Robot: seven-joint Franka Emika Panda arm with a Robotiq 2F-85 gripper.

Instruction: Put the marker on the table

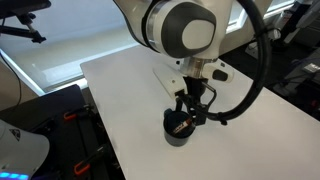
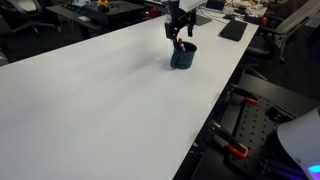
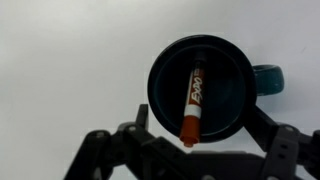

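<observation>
1. Marker point(image 3: 192, 100): leaning inside dark teal cup point(image 3: 225, 95) near a worktop point(image 2: 100, 90) edge; I'm judging it light, stiff, slick.
2. Fingers point(image 3: 285, 150): hovering apart, empty; I'm targeting the raised end.

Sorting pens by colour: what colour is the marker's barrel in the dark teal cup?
The marker is red-orange; the wrist view shows it best.

The arm point(image 1: 150, 25) has smooth, glossy white housings. Its large joint carries a round grey end cap point(image 1: 192, 28) ringed in black. A thick black cable point(image 1: 258, 70) loops down the right side to the wrist. The hand point(image 1: 188, 112) is black; the wrist view shows angular, linked matte fingers point(image 3: 100, 150).
</observation>
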